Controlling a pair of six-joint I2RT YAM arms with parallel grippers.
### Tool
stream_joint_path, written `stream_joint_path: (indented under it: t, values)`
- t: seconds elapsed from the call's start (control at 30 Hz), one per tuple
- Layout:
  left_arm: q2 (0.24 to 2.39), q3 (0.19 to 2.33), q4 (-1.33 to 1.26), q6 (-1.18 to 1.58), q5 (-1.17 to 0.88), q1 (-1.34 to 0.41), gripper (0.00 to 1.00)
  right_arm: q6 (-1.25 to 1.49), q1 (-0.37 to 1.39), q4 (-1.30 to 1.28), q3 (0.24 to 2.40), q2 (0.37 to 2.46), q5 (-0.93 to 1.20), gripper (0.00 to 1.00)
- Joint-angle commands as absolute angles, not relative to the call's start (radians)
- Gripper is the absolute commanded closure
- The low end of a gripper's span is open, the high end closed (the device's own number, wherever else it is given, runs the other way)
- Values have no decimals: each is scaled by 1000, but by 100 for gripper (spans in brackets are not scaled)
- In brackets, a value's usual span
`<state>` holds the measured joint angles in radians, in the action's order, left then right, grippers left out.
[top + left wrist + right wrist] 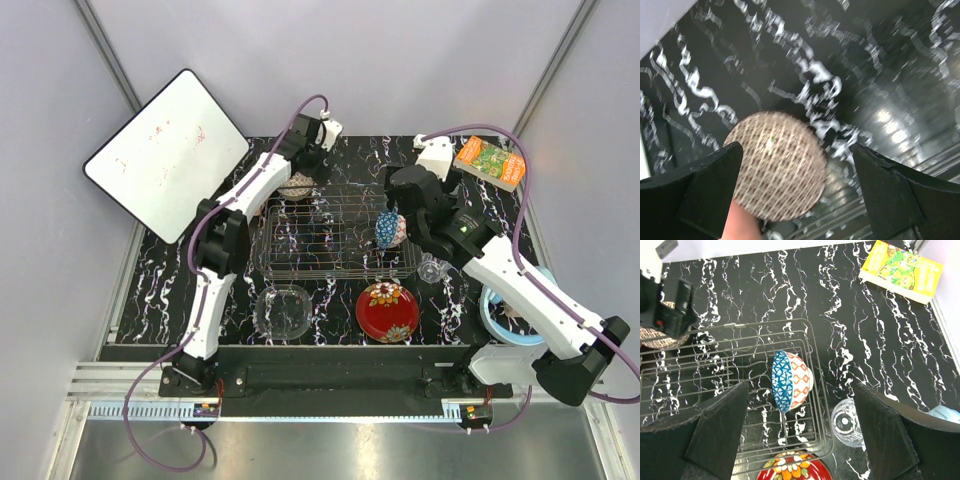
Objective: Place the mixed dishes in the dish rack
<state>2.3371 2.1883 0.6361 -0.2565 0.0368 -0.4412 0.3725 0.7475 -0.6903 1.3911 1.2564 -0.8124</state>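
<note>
The blue patterned bowl (790,381) is seen from the right wrist standing on edge at the right end of the dish rack (700,365), under the widely spread right gripper (801,386). The small clear glass (847,421) is set just outside the rack. Only the left wrist view shows the beige patterned bowl (775,172) close up, between the wide-apart fingers of the left gripper (797,147). From above, the clear glass bowl (283,312) and red floral plate (388,310) are seen on the black marbled table (160,290), enclosed by pale walls (350,60).

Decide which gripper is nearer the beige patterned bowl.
Left. The left gripper hangs directly over the beige patterned bowl, fingers open either side of it. The right gripper is across the dish rack, above the blue patterned bowl at its right end.
</note>
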Motion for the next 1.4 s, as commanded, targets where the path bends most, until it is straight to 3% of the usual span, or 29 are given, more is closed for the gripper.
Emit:
stream_joint_path:
  t: [0.0, 0.27, 0.6, 1.0, 1.37]
  values:
    - [2358, 2234, 594, -198, 43, -453, 4, 399, 707, -621, 1374, 1244, -772, 7]
    - [2362, 2160, 546, -137, 115, -453, 7, 402, 626, -612, 1339, 1213, -706, 7]
    - [2439, 2218, 563, -5, 195, -454, 25, 405, 581, -600, 1309, 1226, -664, 7]
    - [2474, 2197, 598, 112, 178, -454, 35, 416, 545, -594, 1312, 1264, -623, 7]
    - [2474, 2201, 598, 126, 172, -454, 75, 422, 535, -592, 1313, 1285, -603, 8]
